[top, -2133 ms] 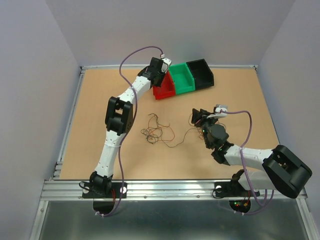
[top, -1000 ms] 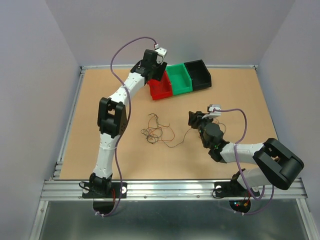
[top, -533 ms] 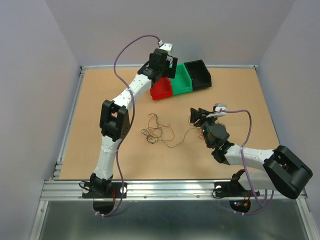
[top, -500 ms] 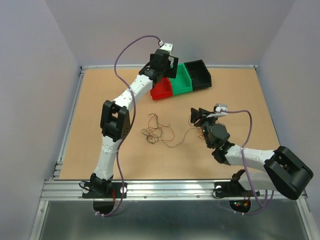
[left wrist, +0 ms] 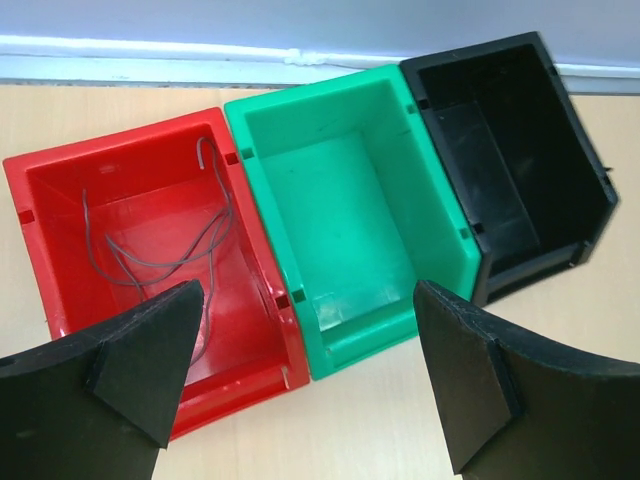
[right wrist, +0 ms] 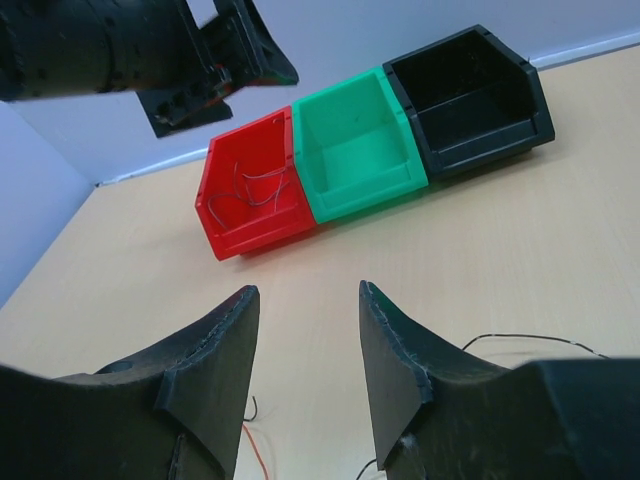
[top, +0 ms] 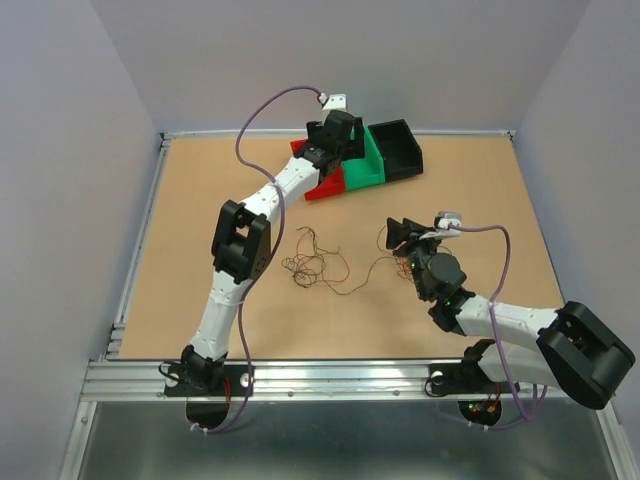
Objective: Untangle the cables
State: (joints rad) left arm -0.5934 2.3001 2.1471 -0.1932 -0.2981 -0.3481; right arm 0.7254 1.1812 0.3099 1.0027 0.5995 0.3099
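While a thin grey wire point(left wrist: 215, 215) lies in the red bin point(left wrist: 60, 200), beside the green bin point(left wrist: 330, 200) and black bin point(left wrist: 520, 130), the left gripper point(left wrist: 307, 295) hangs above them, jaws wide apart. The right gripper point(right wrist: 305, 295), jaws apart, is raised beside the cables point(top: 315, 265) on the surface point(top: 200, 200).

Three bins point(left wrist: 330, 200), two arms point(top: 240, 240), perhaps four or five cables point(top: 315, 265).

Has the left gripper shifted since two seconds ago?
Yes. The left gripper has moved right, from above the red bin to over the green bin's left edge.
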